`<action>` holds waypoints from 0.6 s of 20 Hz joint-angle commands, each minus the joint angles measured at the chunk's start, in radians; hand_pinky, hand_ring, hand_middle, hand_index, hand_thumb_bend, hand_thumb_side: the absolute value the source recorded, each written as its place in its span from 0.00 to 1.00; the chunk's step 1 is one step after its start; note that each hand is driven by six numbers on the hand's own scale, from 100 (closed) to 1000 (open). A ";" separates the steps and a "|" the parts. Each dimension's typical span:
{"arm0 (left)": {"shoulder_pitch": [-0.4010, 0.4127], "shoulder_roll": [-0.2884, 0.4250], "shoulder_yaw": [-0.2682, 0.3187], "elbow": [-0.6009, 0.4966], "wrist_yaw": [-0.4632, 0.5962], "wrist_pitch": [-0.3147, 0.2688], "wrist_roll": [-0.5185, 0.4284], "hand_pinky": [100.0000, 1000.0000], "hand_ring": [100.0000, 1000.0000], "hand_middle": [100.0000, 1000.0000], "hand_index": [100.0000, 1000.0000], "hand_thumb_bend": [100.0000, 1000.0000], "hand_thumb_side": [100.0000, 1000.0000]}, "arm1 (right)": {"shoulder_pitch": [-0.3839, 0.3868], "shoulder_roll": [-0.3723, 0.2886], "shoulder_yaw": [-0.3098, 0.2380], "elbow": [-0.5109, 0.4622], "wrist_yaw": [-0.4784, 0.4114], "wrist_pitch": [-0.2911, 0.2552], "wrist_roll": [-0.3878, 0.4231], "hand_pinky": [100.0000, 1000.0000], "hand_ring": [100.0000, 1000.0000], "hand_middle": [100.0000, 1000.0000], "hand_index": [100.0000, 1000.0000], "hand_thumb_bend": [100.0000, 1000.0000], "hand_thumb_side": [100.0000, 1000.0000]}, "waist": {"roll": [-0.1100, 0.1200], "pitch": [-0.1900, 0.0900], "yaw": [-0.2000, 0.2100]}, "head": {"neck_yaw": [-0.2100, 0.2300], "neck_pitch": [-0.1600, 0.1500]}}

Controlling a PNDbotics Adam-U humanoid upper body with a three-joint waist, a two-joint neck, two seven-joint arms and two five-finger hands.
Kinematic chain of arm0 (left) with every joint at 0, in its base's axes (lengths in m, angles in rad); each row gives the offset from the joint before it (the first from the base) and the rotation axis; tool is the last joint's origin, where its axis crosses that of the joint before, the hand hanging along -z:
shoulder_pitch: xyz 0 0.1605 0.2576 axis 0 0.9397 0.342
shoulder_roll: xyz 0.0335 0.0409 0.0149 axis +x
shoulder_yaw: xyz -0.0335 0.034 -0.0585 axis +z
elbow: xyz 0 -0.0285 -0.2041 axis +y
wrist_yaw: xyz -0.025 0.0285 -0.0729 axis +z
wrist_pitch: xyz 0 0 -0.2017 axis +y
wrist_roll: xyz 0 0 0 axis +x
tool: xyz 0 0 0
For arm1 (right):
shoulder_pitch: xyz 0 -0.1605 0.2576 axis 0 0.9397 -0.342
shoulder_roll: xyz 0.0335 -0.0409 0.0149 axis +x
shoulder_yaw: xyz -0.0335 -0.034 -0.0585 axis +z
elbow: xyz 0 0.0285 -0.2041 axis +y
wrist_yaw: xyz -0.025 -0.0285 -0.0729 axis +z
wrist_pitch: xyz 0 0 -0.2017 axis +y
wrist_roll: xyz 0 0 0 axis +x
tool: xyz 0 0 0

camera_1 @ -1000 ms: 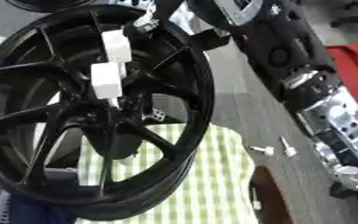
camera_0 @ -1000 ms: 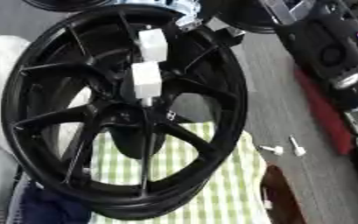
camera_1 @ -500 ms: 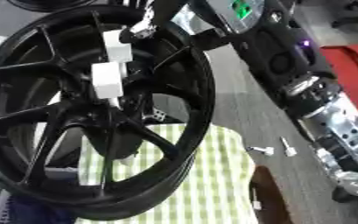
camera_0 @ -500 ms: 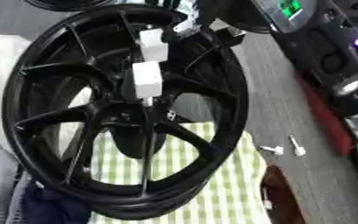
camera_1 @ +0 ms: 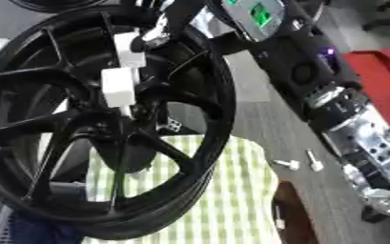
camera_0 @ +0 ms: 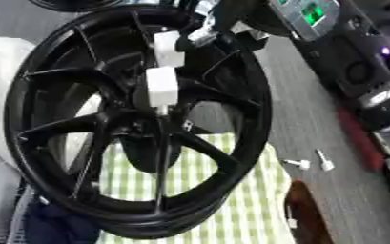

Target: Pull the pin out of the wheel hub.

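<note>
Right arm has advanced over the wheel; right hand nears its hub pin, finger state indeterminate.

No readable text, label, brand or number in either view.

The small green-lit display panel on the black robot arm glows, but its marks are too blurred to read. The two white rectangular blocks in front of the large black spoked alloy wheel show plain faces with no lettering. A small pale patch near the wheel's centre is too small to tell whether it carries a mark. The green-and-white checked cloth under the wheel bears only its pattern.
</note>
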 commanded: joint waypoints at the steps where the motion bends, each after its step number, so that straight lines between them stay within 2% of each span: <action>1: -0.007 0.024 -0.002 -0.023 -0.001 0.002 0.001 0.72 0.66 0.52 0.73 0.74 0.39 | -0.016 -0.026 -0.007 0.000 0.015 0.001 -0.008 0.77 0.74 0.77 0.83 0.50 0.34 | 0.005 -0.017 0.003 | -0.006 0.006; 12: -0.020 0.020 -0.003 -0.031 0.000 0.003 0.002 0.72 0.66 0.51 0.72 0.74 0.39 | 0.004 -0.025 -0.002 0.030 0.029 0.003 -0.010 0.76 0.73 0.76 0.83 0.51 0.34 | 0.005 -0.011 0.017 | -0.005 0.006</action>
